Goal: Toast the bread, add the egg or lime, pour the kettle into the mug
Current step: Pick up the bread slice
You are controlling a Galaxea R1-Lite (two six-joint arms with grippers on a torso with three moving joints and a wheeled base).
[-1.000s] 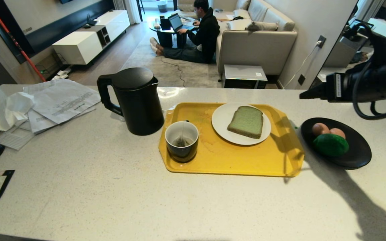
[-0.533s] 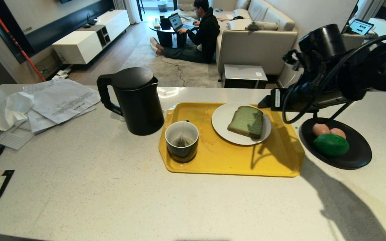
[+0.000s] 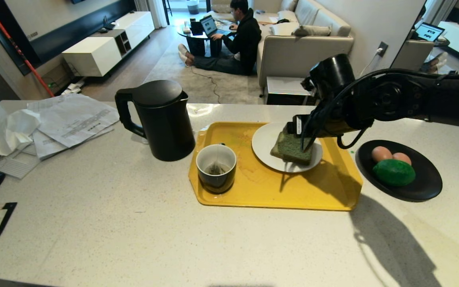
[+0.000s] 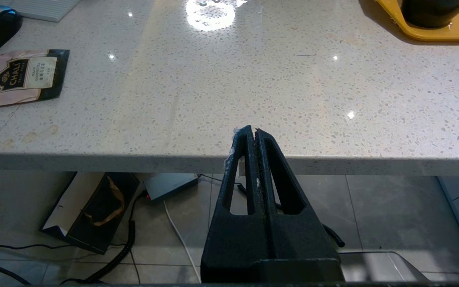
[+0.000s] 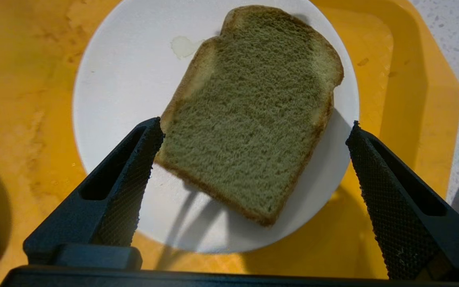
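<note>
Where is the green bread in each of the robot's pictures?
Head view: the bread lies on the white plate, partly behind the right gripper.
Left wrist view: not in it.
Right wrist view: bread mid-picture, between the open fingers.
Shared landmark: the yellow tray.

One tall matte black kettle (image 3: 155, 119), one dark glossy mug with a white inside (image 3: 216, 167), one yellow plastic tray (image 3: 273, 191), one round white plate (image 3: 263, 141), one square slice of green bread (image 5: 249, 115), one round black dish (image 3: 428, 179), two pinkish-brown eggs (image 3: 381, 153), one bumpy green lime (image 3: 393, 172).
</note>
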